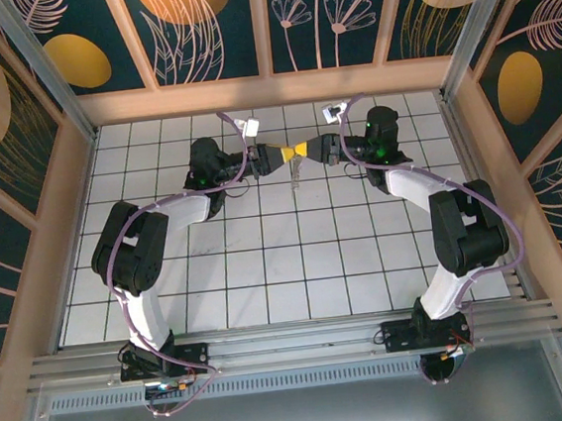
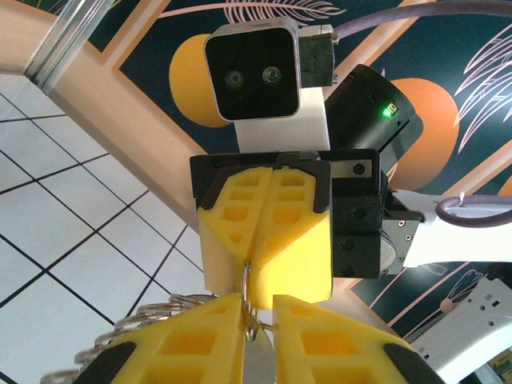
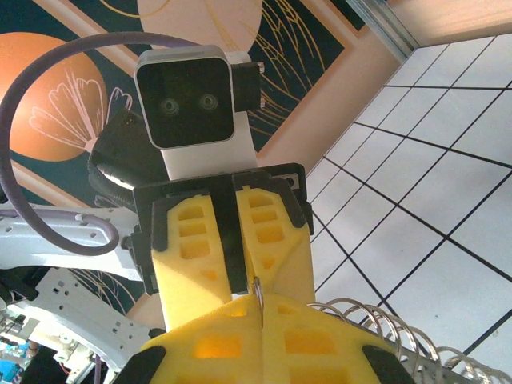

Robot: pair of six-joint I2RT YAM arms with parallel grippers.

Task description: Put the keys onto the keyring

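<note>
Wire is what this comes down to: the keyring (image 2: 251, 298) is a thin metal loop held up in the air over the far middle of the counter (image 1: 266, 262), right where the two tools meet tip to tip. My guess is it's very light and stiff enough to keep its shape. It also looks springy and slick, so it'll want to twist or pop out of the yellow pads (image 2: 296, 256) if it's pinched on the round. Best hold is probably flat across the wire, close to the spot being worked, not way out on the far side of the loop. A row of small wire loops (image 2: 156, 314) trails off one side and will likely swing and snag. The right tool (image 1: 302, 151) is pressed together with the wire coming out of its seam, so it's pinching the keyring. The left tool (image 1: 284, 155) has its pads nearly together with something grey and metallic in the slit, but I can't tell if it's actually clamped. A small pale bit (image 1: 296, 172) hangs just under the meeting point, too small to say what it is.
</note>
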